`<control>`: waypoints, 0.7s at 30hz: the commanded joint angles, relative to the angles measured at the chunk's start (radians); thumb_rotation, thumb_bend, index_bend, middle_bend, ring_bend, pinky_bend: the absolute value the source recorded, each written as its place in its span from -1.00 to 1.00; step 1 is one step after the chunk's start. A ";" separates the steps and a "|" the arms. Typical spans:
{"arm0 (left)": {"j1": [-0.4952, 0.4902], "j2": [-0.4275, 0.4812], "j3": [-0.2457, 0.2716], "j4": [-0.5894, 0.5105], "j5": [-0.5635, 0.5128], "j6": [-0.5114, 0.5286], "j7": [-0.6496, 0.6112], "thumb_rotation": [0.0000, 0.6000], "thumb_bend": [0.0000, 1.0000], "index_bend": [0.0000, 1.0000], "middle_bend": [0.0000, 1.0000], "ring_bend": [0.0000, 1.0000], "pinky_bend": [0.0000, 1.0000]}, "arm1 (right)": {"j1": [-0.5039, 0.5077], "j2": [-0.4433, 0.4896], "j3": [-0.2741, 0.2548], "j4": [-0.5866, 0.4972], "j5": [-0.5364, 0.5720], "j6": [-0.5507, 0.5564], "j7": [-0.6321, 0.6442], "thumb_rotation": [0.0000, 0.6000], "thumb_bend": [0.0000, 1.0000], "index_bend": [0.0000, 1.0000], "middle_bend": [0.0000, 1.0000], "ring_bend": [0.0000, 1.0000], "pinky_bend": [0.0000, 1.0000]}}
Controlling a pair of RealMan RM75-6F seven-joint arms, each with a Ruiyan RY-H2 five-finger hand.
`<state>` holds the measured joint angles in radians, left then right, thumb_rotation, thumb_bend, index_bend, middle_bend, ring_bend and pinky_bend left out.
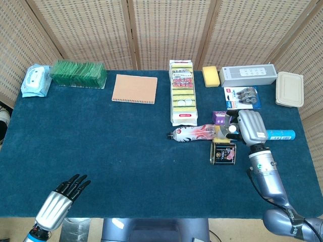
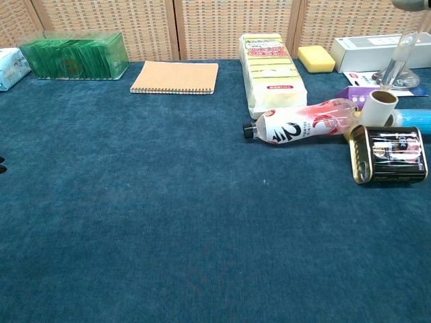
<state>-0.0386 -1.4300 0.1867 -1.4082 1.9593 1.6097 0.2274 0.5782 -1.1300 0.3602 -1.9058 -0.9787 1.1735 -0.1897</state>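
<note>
My right hand [image 1: 251, 128] hovers over the cluster at the table's right, its fingers reaching left above a white cardboard roll [image 2: 377, 108]. In the chest view a clear tube [image 2: 399, 59] hangs down behind and above the roll, apart from it. The hand holds the clear tube. Next to it are a lying pink-labelled bottle [image 1: 192, 133], a black and gold tin [image 1: 223, 153], a small purple box [image 1: 221, 117] and a blue tube [image 1: 280, 134]. My left hand [image 1: 63, 200] hangs off the near left edge of the table, fingers stretched out, holding nothing.
Along the far edge stand a wipes pack [image 1: 36, 80], a green box [image 1: 78, 73], an orange notebook [image 1: 134, 88], a sponge pack [image 1: 182, 93], a yellow sponge [image 1: 211, 75], a white box [image 1: 248, 75], a tape pack [image 1: 243, 97] and a lidded container [image 1: 289, 89].
</note>
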 commanded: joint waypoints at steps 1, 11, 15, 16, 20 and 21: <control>0.000 -0.001 0.000 0.000 -0.001 -0.002 0.002 1.00 -0.43 -0.75 -0.73 -0.75 -0.34 | 0.005 -0.007 0.005 0.013 0.009 -0.007 0.016 1.00 -0.05 0.61 1.00 1.00 0.85; -0.003 -0.006 -0.006 0.000 -0.015 -0.015 0.008 1.00 -0.43 -0.75 -0.73 -0.75 -0.34 | 0.036 -0.058 0.010 0.128 0.034 -0.034 0.047 1.00 -0.05 0.61 1.00 1.00 0.85; -0.002 -0.008 -0.004 -0.002 -0.015 -0.015 0.010 1.00 -0.43 -0.75 -0.73 -0.75 -0.34 | 0.041 -0.089 -0.007 0.178 0.006 -0.027 0.045 1.00 -0.05 0.61 1.00 1.00 0.85; -0.002 -0.008 -0.004 -0.002 -0.015 -0.016 0.011 1.00 -0.43 -0.75 -0.73 -0.75 -0.34 | 0.041 -0.091 -0.008 0.182 0.004 -0.028 0.048 1.00 -0.05 0.61 1.00 1.00 0.85; -0.002 -0.009 -0.004 -0.002 -0.018 -0.018 0.012 1.00 -0.43 -0.75 -0.73 -0.75 -0.34 | 0.041 -0.095 -0.012 0.192 -0.003 -0.028 0.049 1.00 -0.05 0.61 1.00 1.00 0.85; -0.002 -0.009 -0.004 -0.002 -0.018 -0.018 0.012 1.00 -0.43 -0.75 -0.73 -0.75 -0.34 | 0.040 -0.094 -0.013 0.192 -0.003 -0.029 0.048 1.00 -0.05 0.61 1.00 1.00 0.85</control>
<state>-0.0405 -1.4389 0.1822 -1.4105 1.9411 1.5922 0.2396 0.6185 -1.2245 0.3469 -1.7139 -0.9812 1.1447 -0.1416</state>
